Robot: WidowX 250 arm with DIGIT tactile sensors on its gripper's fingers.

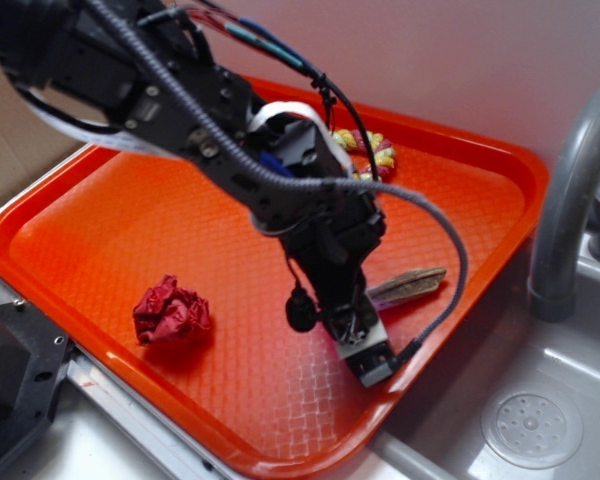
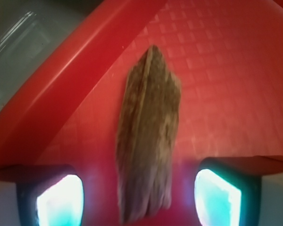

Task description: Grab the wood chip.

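Note:
The wood chip point(image 2: 148, 136) is a flat brown-grey sliver lying on the orange tray point(image 2: 226, 70), close to the tray's rim. In the exterior view the wood chip point(image 1: 412, 285) sticks out to the right from behind the arm. My gripper point(image 2: 139, 200) is open, with one finger on each side of the chip's near end and a gap on both sides. In the exterior view the gripper point(image 1: 358, 335) is low over the tray, its fingertips hidden by its own body.
A wrinkly dark red wad of cloth point(image 1: 172, 311) lies on the tray's left part. A red-and-yellow twisted rope point(image 1: 372, 152) lies at the tray's far side, partly behind the arm. A grey faucet pipe point(image 1: 565, 200) and sink point(image 1: 530, 425) stand to the right.

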